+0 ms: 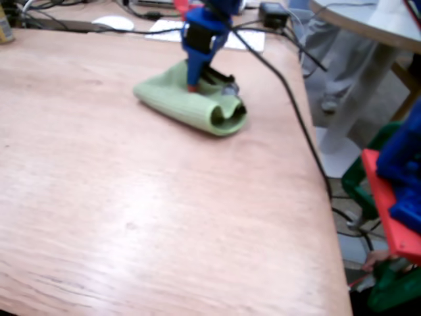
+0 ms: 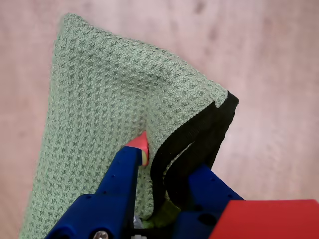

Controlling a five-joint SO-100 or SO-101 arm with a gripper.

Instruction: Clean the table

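Inspector A: Near ground, 1 bare table (image 1: 131,217), no debris seen.

Inspector B: Farther back, the pincer (image 2: 164,174) is clamped on the green cloth (image 2: 109,119) at its black-edged fold, pressed to the wood, presumably for wiping.

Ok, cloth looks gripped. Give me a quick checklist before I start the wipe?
1. Gripper shut on cloth: ok, the black hem sits between the fingers in the wrist view.
2. Cloth touching the table: ok, it lies bunched on the wood in the fixed view.
3. Cloth flat for wiping: not ok, one end is rolled up.
4. Cable clear of the wipe path: not ok, it runs across the table beside the cloth.
5. Dirt to wipe: cannot tell, none visible.
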